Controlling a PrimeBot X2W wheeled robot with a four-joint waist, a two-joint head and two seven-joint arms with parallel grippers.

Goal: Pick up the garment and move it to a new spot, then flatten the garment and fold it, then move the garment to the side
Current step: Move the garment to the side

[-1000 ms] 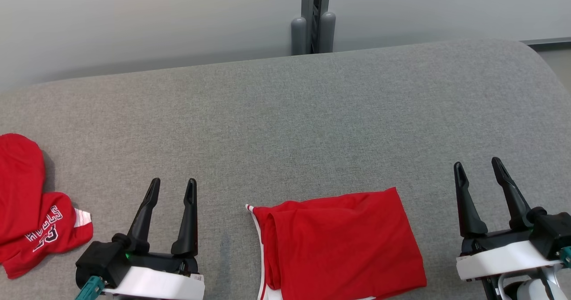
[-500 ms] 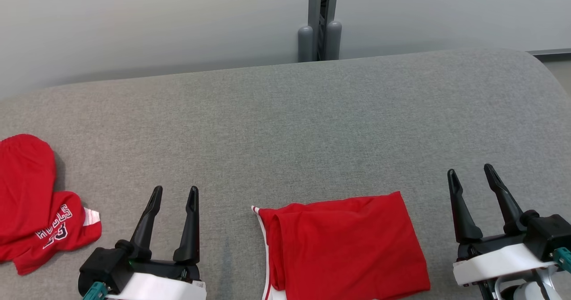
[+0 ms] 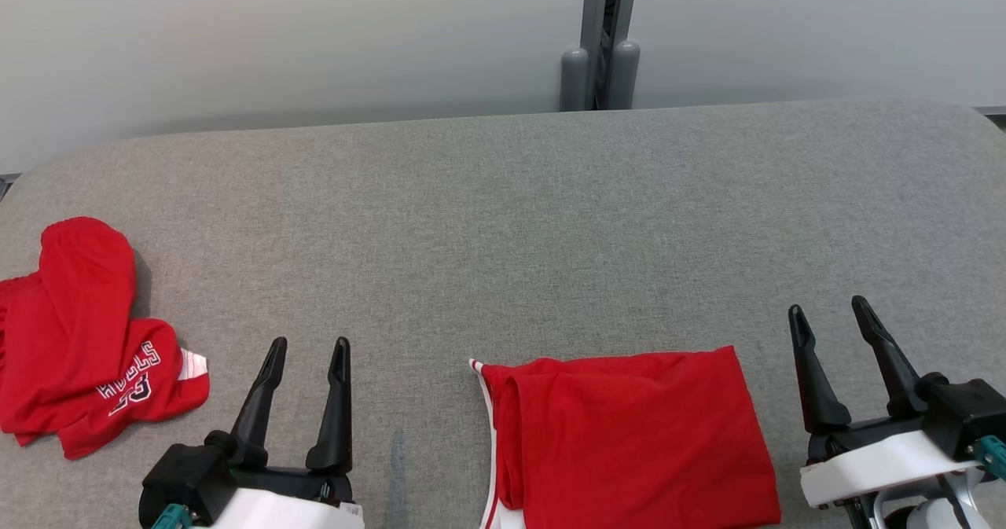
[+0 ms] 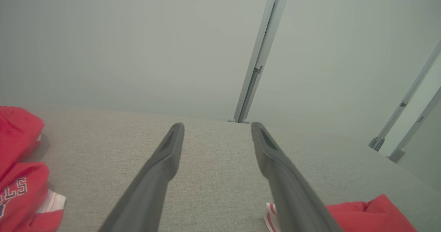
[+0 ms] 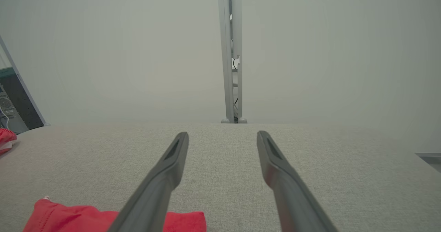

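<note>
Fold looks done; shifting it aside comes next.
My left gripper [image 3: 308, 343] and right gripper [image 3: 827, 306] hover open, empty; the folded garment [image 3: 637, 435] lies at six o'clock between them, needing an edge pinch.

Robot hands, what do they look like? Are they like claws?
The left gripper and the right gripper each have two long black fingers narrowing to tips, like tongs. Behind them sit a black block, a white cover and a small teal piece.

Grey cloth-covered table [image 3: 550, 199] before a plain pale wall [image 3: 314, 34] with one grey upright post [image 3: 601, 34].
</note>
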